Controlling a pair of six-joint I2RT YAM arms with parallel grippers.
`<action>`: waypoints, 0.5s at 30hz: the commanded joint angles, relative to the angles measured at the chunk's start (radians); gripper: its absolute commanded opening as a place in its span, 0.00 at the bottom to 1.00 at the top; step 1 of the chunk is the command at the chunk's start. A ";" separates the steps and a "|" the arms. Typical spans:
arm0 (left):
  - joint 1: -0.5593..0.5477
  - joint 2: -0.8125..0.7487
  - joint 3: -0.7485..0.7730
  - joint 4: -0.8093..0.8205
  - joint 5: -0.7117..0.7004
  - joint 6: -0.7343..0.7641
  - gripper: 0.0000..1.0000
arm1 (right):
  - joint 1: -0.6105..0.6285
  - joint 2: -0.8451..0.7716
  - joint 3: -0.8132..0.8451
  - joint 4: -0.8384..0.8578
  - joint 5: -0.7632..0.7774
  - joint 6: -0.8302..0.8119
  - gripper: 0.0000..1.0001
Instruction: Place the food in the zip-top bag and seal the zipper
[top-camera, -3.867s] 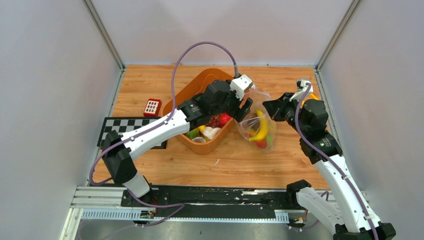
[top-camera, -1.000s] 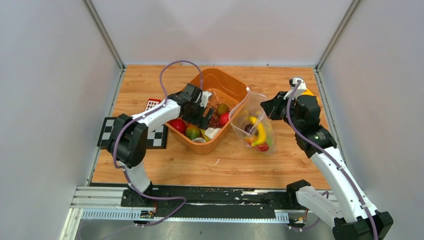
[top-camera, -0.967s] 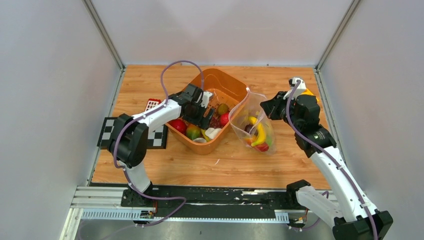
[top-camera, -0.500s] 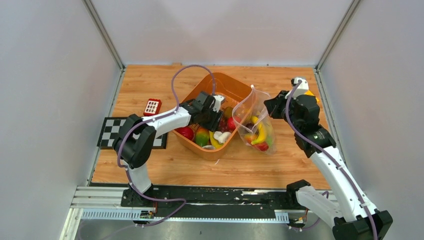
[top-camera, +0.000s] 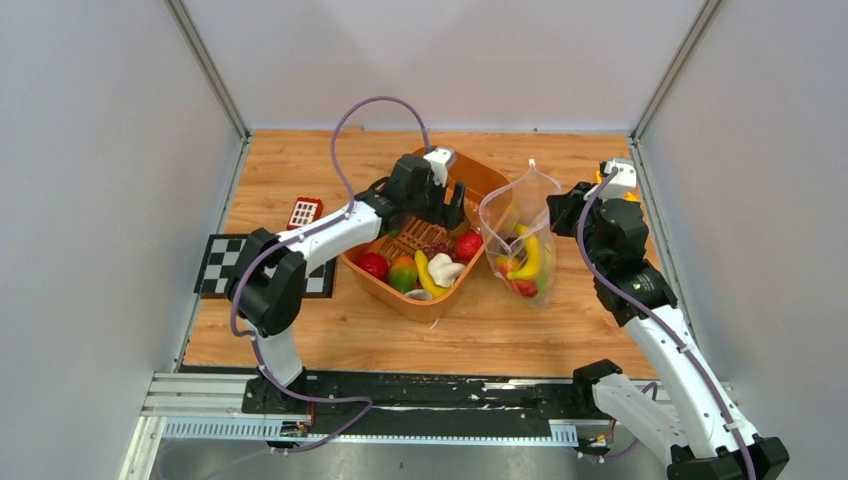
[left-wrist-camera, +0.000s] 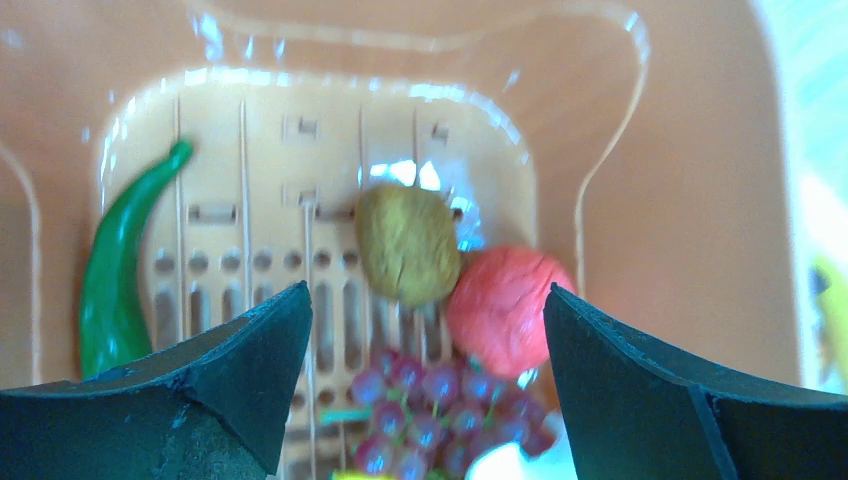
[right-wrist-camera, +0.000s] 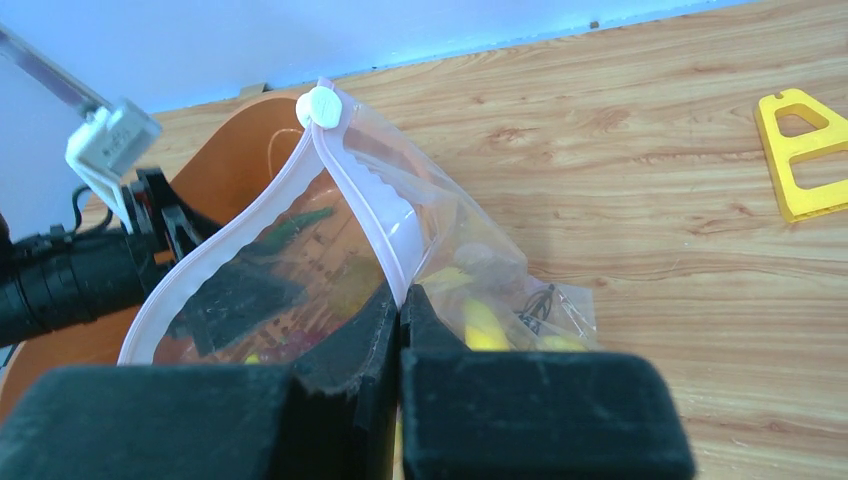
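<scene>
The zip-top bag (top-camera: 520, 235) hangs upright right of the orange basket (top-camera: 420, 305), with a yellow banana (top-camera: 527, 262) and a red fruit (top-camera: 523, 287) inside. My right gripper (top-camera: 556, 210) (right-wrist-camera: 400, 295) is shut on the bag's near mouth edge, on the pinkish zipper (right-wrist-camera: 370, 215); the mouth gapes. My left gripper (top-camera: 452, 203) (left-wrist-camera: 425, 300) stands open over the basket's far right part, holding nothing. Below it lie a brown kiwi (left-wrist-camera: 407, 243), a red fruit (left-wrist-camera: 508, 308), grapes (left-wrist-camera: 440, 405) and a green pepper (left-wrist-camera: 125, 270). More food shows lower in the basket: mango (top-camera: 403, 272), banana (top-camera: 427, 275), mushroom (top-camera: 443, 268).
A small red block (top-camera: 305, 213) and a checkerboard mat (top-camera: 220, 265) lie left of the basket. A yellow piece (right-wrist-camera: 805, 150) lies on the wood by the right wall. Grey walls close in the table on three sides.
The left gripper has come down over the basket's far right part. The basket has slid and turned to the right. The right gripper has drawn the bag more upright.
</scene>
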 joint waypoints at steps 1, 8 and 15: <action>0.006 0.093 0.117 0.115 0.062 -0.042 0.92 | -0.004 -0.008 0.007 0.061 0.039 -0.001 0.00; 0.007 0.239 0.205 0.055 0.047 -0.019 0.91 | -0.004 0.004 0.013 0.057 0.008 0.001 0.00; 0.004 0.186 0.137 0.048 0.045 0.002 0.93 | -0.004 0.022 0.011 0.062 -0.017 0.011 0.00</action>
